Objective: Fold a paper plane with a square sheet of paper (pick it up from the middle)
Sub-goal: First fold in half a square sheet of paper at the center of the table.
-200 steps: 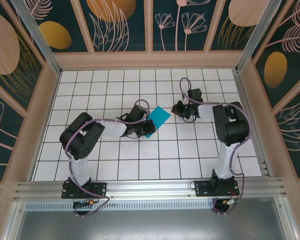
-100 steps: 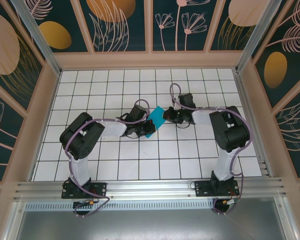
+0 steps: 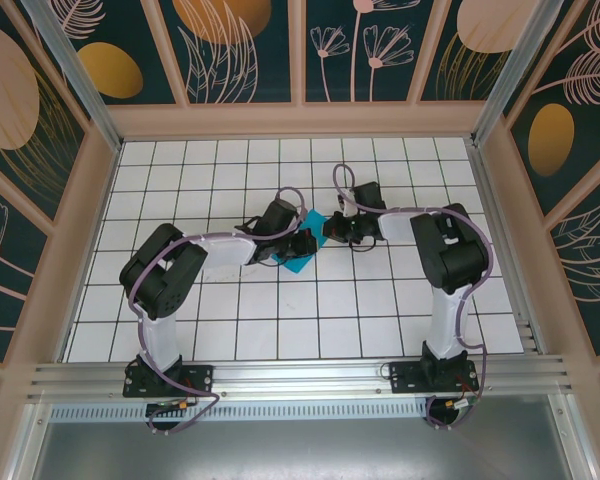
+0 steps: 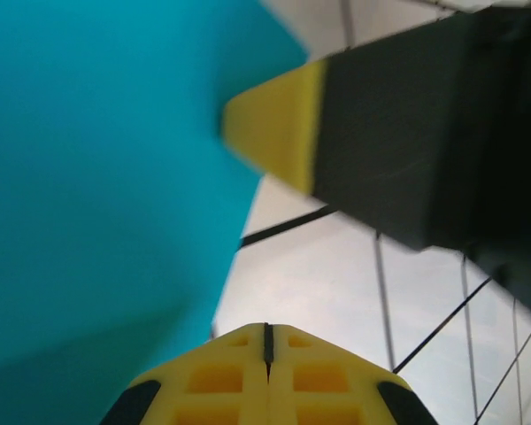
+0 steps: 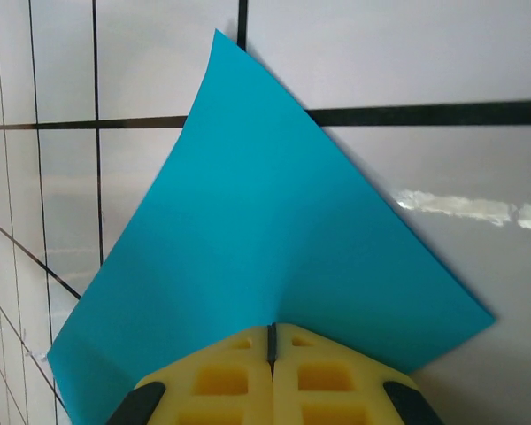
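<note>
The square sheet of paper is teal-blue and lies on the white grid floor between my two grippers. In the right wrist view the paper spreads out ahead with a soft crease. My right gripper is shut, its yellow tip resting on the sheet. From above, the right gripper covers the sheet's right side and the left gripper its middle. In the left wrist view the left gripper is shut, over bare floor just right of the paper, with the right gripper's fingers close ahead. A paper plane is out of view.
The white grid floor is walled by a wooden frame at the back and sides. A metal rail carrying both arm bases runs along the near edge.
My right gripper has swung left from beside the paper onto its right side. The left gripper has edged up and right over the sheet. Less of the paper shows from above.
</note>
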